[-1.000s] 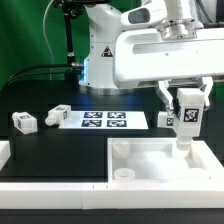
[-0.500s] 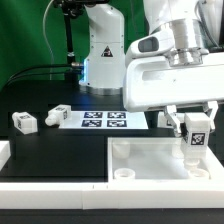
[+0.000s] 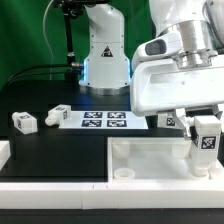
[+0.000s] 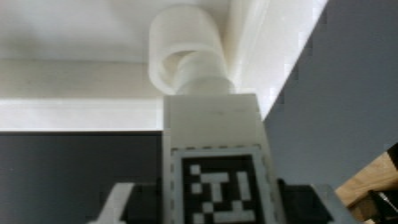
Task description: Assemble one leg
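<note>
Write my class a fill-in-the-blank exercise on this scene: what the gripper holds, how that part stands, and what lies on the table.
1. The gripper holds a white, tagged ___.
2. It stands ___ over a corner of the white panel.
3. The marker board lies on a ___ table.
4. To the exterior view's left of that board lie ___ small tagged blocks.

Missing words: leg; upright; black; two.

Bare black table (image 3: pixel 70 145) lies open between things; a loose leg (image 3: pixel 24 122) and a second loose leg (image 3: pixel 55 115) block the exterior view's left; the panel (image 3: pixel 150 162) has a raised rim — the gripper (image 3: pixel 206 134) pinching the leg (image 3: pixel 208 145) fills one corner.
</note>
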